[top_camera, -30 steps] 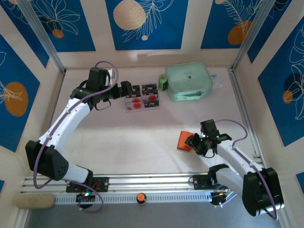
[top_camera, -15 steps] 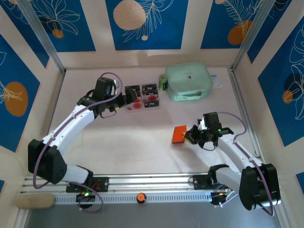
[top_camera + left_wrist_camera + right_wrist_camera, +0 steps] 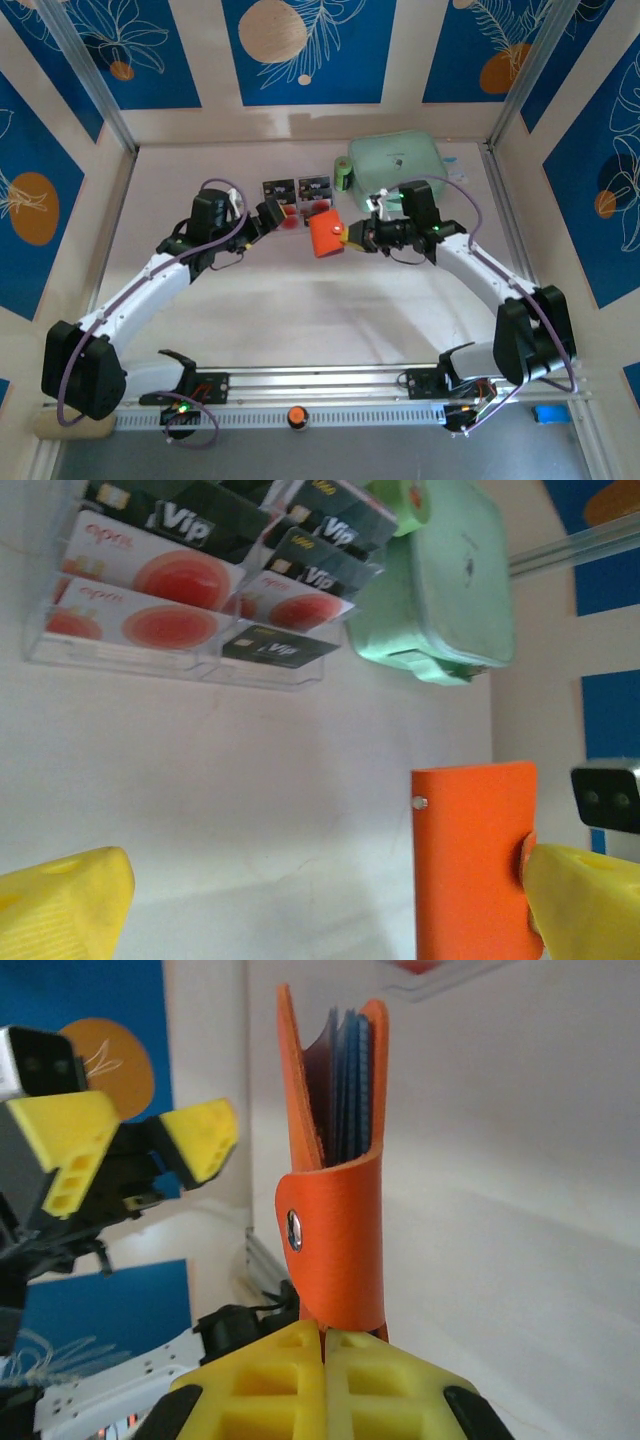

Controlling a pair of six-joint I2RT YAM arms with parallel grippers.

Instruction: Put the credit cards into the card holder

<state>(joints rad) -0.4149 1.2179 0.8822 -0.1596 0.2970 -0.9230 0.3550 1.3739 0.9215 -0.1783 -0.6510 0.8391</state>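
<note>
The credit cards [image 3: 298, 188] stand in a clear acrylic rack [image 3: 150, 645] at the back of the table, black halves marked "Vip" above white halves with red blobs [image 3: 185, 578]. The orange-red card holder [image 3: 325, 235] hangs upright just in front of them, with my right gripper [image 3: 352, 234] shut on its right edge. Its snap button [image 3: 294, 1230] faces up and its inner pockets gape at the top [image 3: 345, 1070]. My left gripper [image 3: 277, 214] is open just left of the holder, and its right fingertip [image 3: 585, 900] is beside the orange card holder [image 3: 472, 865].
A mint-green zip pouch [image 3: 395, 160] lies at the back right with a small green object [image 3: 343, 175] at its left side. Walls with blue panels close in the table on three sides. The aluminium rail [image 3: 320, 385] runs along the near edge.
My right gripper has shut on the card holder, lifted it from the near right and carried it left and back towards the cards. My left gripper has pulled back slightly from the rack.
</note>
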